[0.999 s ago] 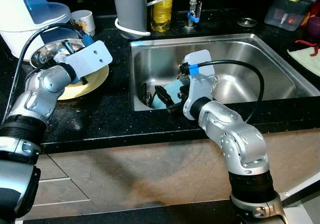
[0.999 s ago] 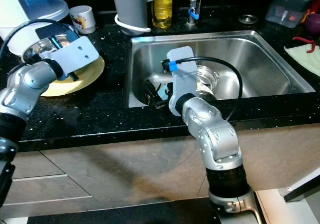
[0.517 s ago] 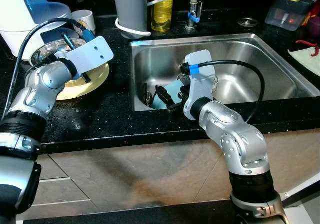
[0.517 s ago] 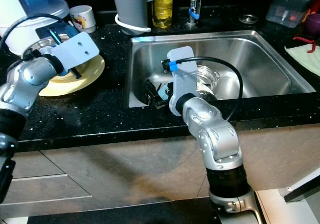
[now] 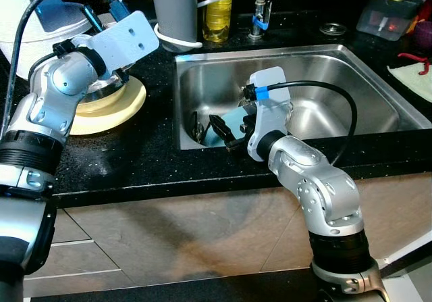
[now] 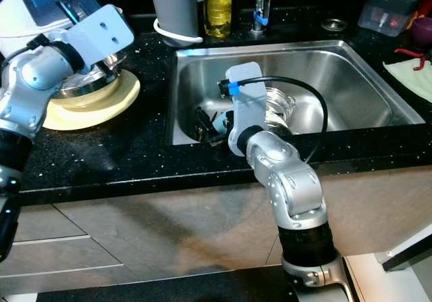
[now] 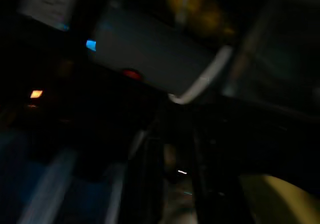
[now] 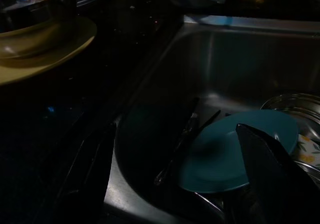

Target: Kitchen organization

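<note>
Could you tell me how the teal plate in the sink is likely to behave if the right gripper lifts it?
The teal plate looks rigid and smooth, probably slippery. It lies tilted on cutlery and a glass bowl, so it may slide or clatter. The right gripper hovers open beside it.

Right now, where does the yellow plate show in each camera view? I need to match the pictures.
Left eye view: yellow plate on the black counter, left of the sink.
Right eye view: same place on the counter.
Left wrist view: a pale, blurred patch, probably its rim.
Right wrist view: dim, on the counter beside the sink's edge.
Shared landmark: the steel bowl sitting on it.
</note>
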Robot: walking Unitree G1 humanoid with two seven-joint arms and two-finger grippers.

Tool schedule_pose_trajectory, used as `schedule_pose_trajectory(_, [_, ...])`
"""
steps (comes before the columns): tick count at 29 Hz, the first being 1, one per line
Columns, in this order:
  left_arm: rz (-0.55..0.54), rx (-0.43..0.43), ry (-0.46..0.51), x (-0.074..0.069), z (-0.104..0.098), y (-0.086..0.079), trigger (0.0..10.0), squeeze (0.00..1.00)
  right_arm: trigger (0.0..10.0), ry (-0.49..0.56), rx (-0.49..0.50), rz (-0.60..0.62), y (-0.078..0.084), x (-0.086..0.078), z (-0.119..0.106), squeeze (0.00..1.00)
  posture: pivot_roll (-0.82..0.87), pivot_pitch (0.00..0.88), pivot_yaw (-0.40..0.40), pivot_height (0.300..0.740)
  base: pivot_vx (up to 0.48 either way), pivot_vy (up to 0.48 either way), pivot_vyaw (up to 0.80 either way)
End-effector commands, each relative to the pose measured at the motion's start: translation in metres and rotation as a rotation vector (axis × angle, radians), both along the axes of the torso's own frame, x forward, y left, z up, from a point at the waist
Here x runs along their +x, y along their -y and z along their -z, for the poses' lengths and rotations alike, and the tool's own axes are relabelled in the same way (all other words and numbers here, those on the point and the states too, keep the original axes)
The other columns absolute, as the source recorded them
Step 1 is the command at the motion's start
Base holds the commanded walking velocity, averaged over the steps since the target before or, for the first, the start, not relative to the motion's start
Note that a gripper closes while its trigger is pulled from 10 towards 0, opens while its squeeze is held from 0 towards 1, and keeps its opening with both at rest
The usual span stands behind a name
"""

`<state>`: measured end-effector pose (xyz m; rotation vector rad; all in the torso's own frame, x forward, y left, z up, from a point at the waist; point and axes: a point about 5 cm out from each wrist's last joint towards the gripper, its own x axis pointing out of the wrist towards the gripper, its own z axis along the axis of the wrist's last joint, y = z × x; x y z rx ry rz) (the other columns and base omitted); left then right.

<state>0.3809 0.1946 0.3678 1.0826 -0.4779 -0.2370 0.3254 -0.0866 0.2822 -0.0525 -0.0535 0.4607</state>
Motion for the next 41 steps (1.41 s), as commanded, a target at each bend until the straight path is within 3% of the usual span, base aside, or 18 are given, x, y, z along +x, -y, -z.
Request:
schedule_pose_trajectory(1, [0.028,0.024,-0.082,0.000,0.013,0.003,10.0,1.00,10.0,0.007,0.003,-0.008,-0.001,-0.001,0.000,0.00,-0.03,0.187,0.041,0.740,0.000,0.000,0.00])
schedule_pose_trajectory(5, [0.064,0.008,-0.116,0.000,0.017,0.007,10.0,1.00,10.0,0.004,0.003,-0.007,-0.002,-0.002,0.001,0.00,-0.03,0.185,0.039,0.740,0.000,0.000,0.00])
schedule_pose_trajectory(12, [-0.031,0.091,-0.007,0.002,0.010,0.000,10.0,1.00,10.0,0.007,0.005,-0.011,-0.002,-0.002,0.001,0.00,-0.03,0.181,0.042,0.740,0.000,0.000,0.00])
schedule_pose_trajectory(13, [-0.039,0.093,0.008,0.001,0.008,-0.001,10.0,0.00,10.0,0.006,0.006,-0.011,-0.002,-0.002,0.001,0.00,-0.03,0.184,0.043,0.740,0.000,0.000,0.00])
schedule_pose_trajectory(19, [-0.093,0.093,0.034,0.001,0.005,-0.007,10.0,0.00,10.0,-0.003,0.006,-0.013,-0.003,-0.002,0.003,0.00,-0.03,0.186,0.041,0.740,0.000,0.000,0.00])
schedule_pose_trajectory(27, [-0.213,0.148,-0.080,0.010,0.032,-0.028,10.0,0.00,10.0,-0.011,0.000,-0.018,-0.003,-0.003,0.005,0.00,-0.03,0.188,0.041,0.740,0.000,0.000,0.00])
schedule_pose_trajectory(31, [-0.240,0.145,-0.085,0.012,0.038,-0.032,10.0,0.00,10.0,-0.011,-0.002,-0.021,-0.004,-0.002,0.004,0.00,-0.03,0.191,0.036,0.740,0.000,0.000,0.00])
schedule_pose_trajectory(41, [-0.210,0.127,-0.040,0.017,0.041,-0.027,10.0,0.00,10.0,-0.006,-0.006,-0.024,-0.004,-0.002,0.003,0.00,-0.03,0.199,0.030,0.740,0.000,0.000,0.00])
